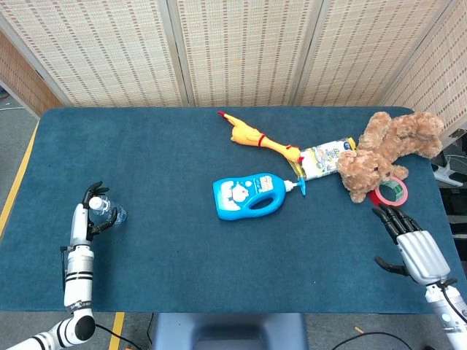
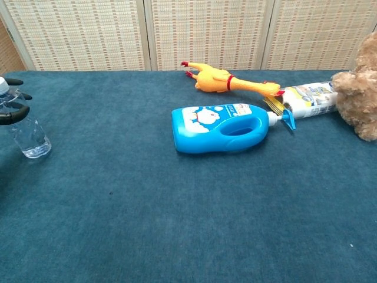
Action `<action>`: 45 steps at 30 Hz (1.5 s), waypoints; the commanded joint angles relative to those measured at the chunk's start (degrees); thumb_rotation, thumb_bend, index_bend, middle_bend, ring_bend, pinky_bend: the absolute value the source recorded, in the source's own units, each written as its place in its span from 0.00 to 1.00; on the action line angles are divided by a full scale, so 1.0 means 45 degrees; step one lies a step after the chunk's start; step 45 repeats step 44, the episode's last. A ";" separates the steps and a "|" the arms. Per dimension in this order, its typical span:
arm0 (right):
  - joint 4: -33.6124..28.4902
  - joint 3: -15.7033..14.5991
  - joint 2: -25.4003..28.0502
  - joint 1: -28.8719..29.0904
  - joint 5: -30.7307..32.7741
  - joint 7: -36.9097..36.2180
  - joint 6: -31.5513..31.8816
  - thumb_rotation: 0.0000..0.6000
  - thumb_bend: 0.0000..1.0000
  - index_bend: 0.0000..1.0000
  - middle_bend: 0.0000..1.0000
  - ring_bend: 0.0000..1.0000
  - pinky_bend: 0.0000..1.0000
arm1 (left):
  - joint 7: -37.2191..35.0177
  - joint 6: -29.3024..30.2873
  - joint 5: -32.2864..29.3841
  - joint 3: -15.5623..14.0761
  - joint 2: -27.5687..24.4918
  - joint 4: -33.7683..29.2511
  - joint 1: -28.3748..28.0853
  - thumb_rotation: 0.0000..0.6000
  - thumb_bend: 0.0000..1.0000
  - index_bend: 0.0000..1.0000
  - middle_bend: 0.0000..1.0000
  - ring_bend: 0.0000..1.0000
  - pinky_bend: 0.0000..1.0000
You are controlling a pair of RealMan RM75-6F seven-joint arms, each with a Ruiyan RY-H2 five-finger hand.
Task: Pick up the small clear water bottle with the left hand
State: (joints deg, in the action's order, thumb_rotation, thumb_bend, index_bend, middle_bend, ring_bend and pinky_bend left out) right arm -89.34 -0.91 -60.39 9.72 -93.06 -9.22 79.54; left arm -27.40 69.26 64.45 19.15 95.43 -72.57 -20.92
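Note:
The small clear water bottle (image 1: 114, 214) stands upright on the blue table near its left edge, and shows at the far left of the chest view (image 2: 30, 134). My left hand (image 1: 89, 213) is right beside it, with black fingers (image 2: 14, 113) spread loosely around its upper part; one crosses in front of the bottle and another reaches past the cap. The grip looks slack. My right hand (image 1: 414, 246) hovers at the table's right front with its fingers spread and nothing in it.
A blue detergent bottle (image 1: 248, 195) lies mid-table. Behind it lie a yellow rubber chicken (image 1: 255, 137) and a white tube (image 1: 325, 158). A brown teddy bear (image 1: 387, 149) and a red tape roll (image 1: 390, 193) sit at the right, just beyond my right hand.

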 commanded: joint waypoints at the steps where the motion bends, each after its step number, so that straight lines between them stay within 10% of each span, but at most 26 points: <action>1: 0.0001 0.0004 0.0001 -0.0002 0.0010 -0.0007 0.0006 1.00 0.11 0.00 0.00 0.00 0.17 | -0.0115 -0.0099 0.0068 -0.0036 -0.0051 0.0013 0.0026 1.00 0.43 0.04 0.09 0.08 0.22; 26: -0.0030 -0.0042 -0.0026 0.0055 0.0006 0.0121 -0.0121 1.00 0.11 0.00 0.00 0.00 0.17 | 0.4173 -0.1628 0.1035 -0.1850 -0.3152 -0.0334 -0.0040 1.00 0.40 0.00 0.00 0.00 0.20; 36: -0.0038 0.0000 -0.0051 0.0092 0.0005 0.0127 -0.0102 1.00 0.11 0.00 0.00 0.00 0.17 | 0.8129 0.0285 0.0994 -0.2532 -0.2571 0.1397 0.0619 1.00 0.38 0.03 0.00 0.00 0.20; 45: 0.0015 0.0000 -0.0181 0.0170 -0.0030 0.0369 -0.0202 1.00 0.12 0.00 0.00 0.00 0.17 | 0.8252 0.1769 0.2171 -0.3192 -0.2416 0.2192 0.1277 1.00 0.38 0.13 0.06 0.03 0.19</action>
